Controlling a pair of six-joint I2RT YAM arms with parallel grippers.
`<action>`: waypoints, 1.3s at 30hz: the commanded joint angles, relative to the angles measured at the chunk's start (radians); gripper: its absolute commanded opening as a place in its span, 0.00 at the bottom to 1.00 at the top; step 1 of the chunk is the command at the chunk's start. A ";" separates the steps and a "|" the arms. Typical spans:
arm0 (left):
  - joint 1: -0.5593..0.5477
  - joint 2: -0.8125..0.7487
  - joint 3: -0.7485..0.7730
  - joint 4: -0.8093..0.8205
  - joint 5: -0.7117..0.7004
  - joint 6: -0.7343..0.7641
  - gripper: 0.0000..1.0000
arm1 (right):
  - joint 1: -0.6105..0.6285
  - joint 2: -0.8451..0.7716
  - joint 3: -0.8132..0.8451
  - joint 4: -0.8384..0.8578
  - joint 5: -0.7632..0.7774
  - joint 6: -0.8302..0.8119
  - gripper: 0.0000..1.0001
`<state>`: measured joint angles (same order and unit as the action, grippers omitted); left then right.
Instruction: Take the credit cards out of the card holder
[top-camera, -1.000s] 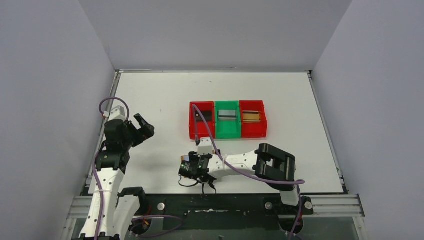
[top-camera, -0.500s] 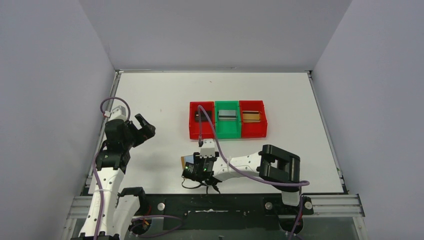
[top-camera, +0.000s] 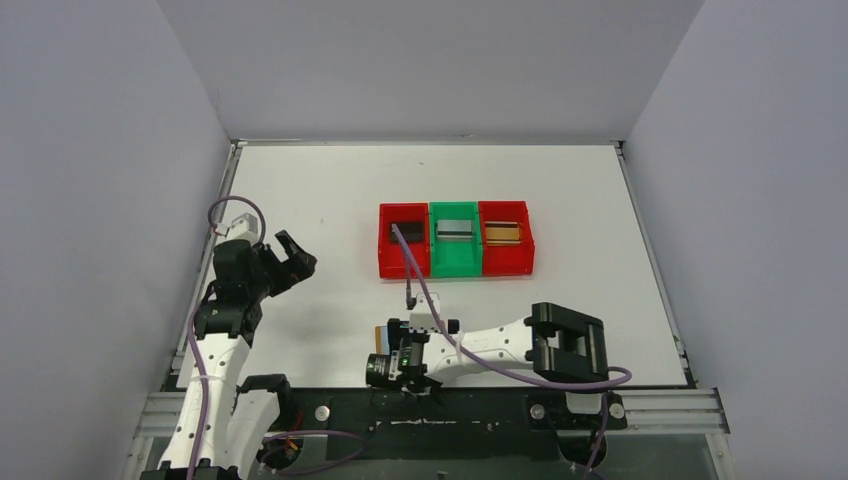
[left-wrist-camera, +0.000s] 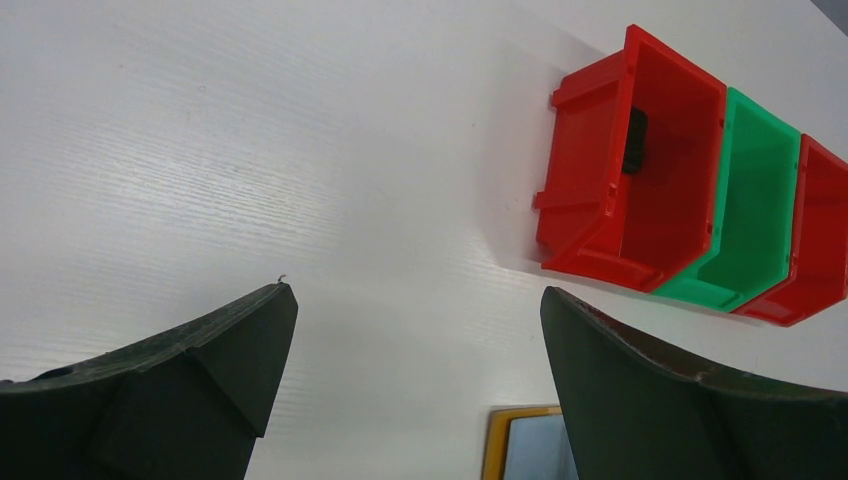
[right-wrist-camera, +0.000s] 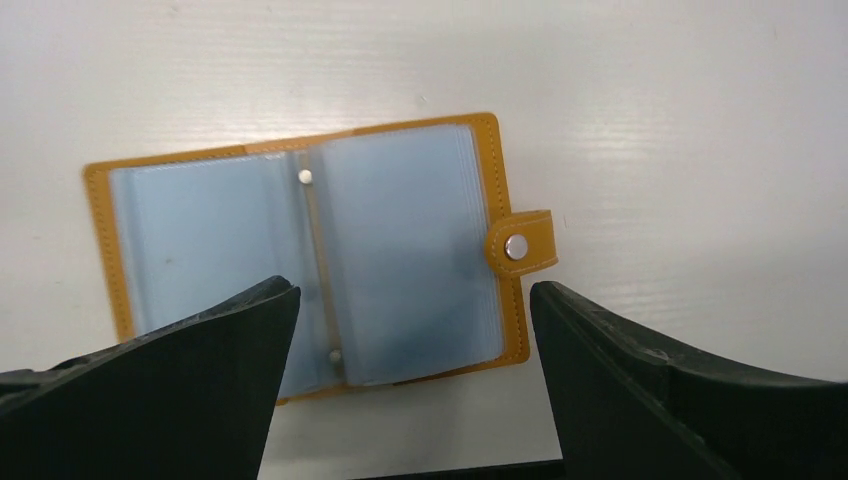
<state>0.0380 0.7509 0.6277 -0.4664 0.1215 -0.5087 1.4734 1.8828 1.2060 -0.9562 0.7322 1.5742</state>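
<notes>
The card holder (right-wrist-camera: 310, 260) lies open and flat on the table, its tan-mustard edge and snap tab (right-wrist-camera: 520, 246) showing around pale blue pockets with no card visible. My right gripper (right-wrist-camera: 412, 295) is open and empty just above it, at the near edge (top-camera: 402, 368); the holder (top-camera: 383, 336) is mostly hidden there. The credit cards sit in bins: black (top-camera: 405, 232), silver-grey (top-camera: 455, 229), gold-brown (top-camera: 503, 233). My left gripper (top-camera: 290, 262) is open and empty, raised at the left. A corner of the holder shows in the left wrist view (left-wrist-camera: 520, 440).
Three joined bins stand mid-table: red (top-camera: 385, 262), green (top-camera: 454, 266), red (top-camera: 507, 266). The left wrist view shows them too (left-wrist-camera: 575, 180), with the black card (left-wrist-camera: 634, 140) inside. A purple cable runs from the right wrist over the left bin. The table's dark front rail lies just below the right gripper.
My right gripper has drawn back toward the near edge and turned, open throughout. The left gripper has shifted slightly right.
</notes>
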 joint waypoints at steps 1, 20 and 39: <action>-0.006 0.009 0.016 0.062 0.050 0.029 0.96 | -0.006 -0.177 0.025 0.040 0.150 -0.099 0.92; -0.009 0.039 0.074 0.051 -0.164 0.016 0.96 | -0.839 -1.104 -0.477 0.571 -0.065 -0.940 0.98; 0.019 -0.013 0.052 0.126 -0.196 0.048 0.97 | -1.276 -1.047 -0.416 0.713 -0.420 -1.285 0.98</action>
<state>0.0483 0.7853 0.6586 -0.4370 -0.0578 -0.4858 0.1993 0.8993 0.7750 -0.3302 0.3470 0.3641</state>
